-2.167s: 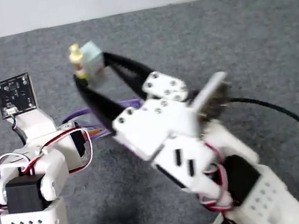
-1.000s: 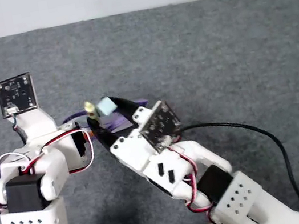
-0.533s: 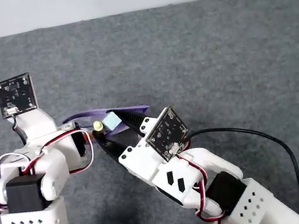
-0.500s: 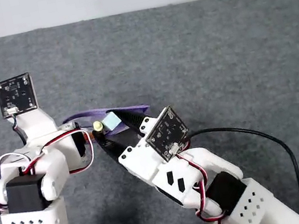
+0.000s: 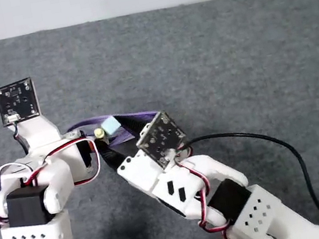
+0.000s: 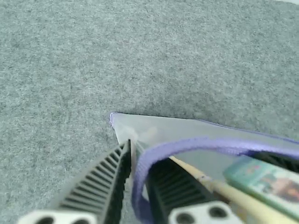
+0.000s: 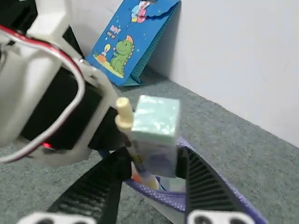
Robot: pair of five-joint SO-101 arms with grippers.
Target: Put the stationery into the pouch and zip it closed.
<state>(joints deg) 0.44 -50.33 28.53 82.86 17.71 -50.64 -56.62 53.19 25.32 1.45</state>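
Left fingers (image 6: 110,175) pinch the purple pouch (image 6: 196,135) by its rim above the table (image 6: 140,56). Right fingers (image 7: 105,184) clamp the stationery (image 7: 156,133) at the pouch mouth. Released off-centre, it could snag the rim or spill outside.

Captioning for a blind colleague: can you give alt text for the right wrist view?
The right gripper holds a pale green eraser and a cream pencil upright at the purple-edged pouch opening, close to the left arm. A blue gift bag stands against the wall.
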